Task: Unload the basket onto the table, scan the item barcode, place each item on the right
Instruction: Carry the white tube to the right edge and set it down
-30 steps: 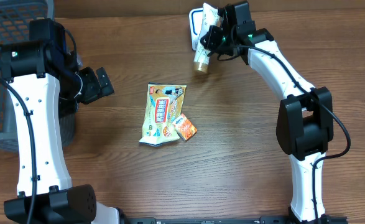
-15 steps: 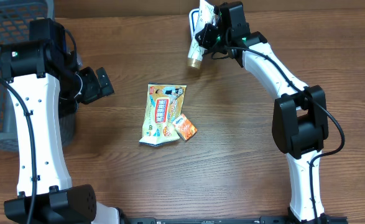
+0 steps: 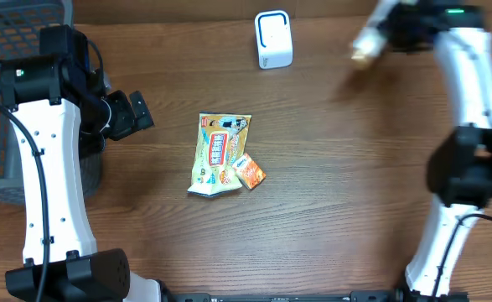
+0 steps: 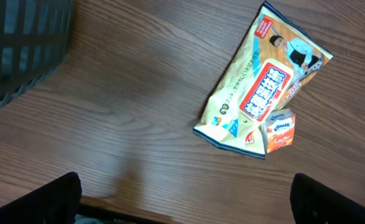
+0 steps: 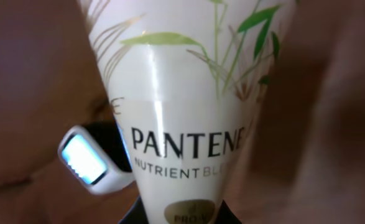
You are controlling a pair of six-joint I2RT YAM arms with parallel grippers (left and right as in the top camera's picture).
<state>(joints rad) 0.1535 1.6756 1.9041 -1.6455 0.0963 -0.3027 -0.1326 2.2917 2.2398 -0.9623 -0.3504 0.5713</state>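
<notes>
While the right gripper (image 3: 394, 25) hangs above the table's (image 3: 329, 235) far right corner, its jaws are drawn narrow on a white tube (image 3: 366, 44), which slants out of the grip toward the table's middle. The overhead view blurs both, so which part of the tube is pinched cannot be told. In the right wrist view the tube fills the frame, its Pantene label facing the camera.

Bare wood lies all around this gripper: the whole right half of the table, from far edge to near edge, carries nothing. The scanner (image 3: 273, 39) stands at the far edge near its midpoint, to the left of the tube and well apart from it, with open wood between them. The wrist view shows its lit face behind the tube's left side.

At mid-table lies a snack bag (image 3: 220, 153), with a small orange packet (image 3: 250, 171) touching its near right corner. Further left the left gripper (image 3: 133, 112) is spread wide and grips nothing; its wrist view shows the snack bag and the orange packet beyond the open fingers (image 4: 45, 199). A dark basket (image 3: 19, 92) fills the far left corner beside that arm.
</notes>
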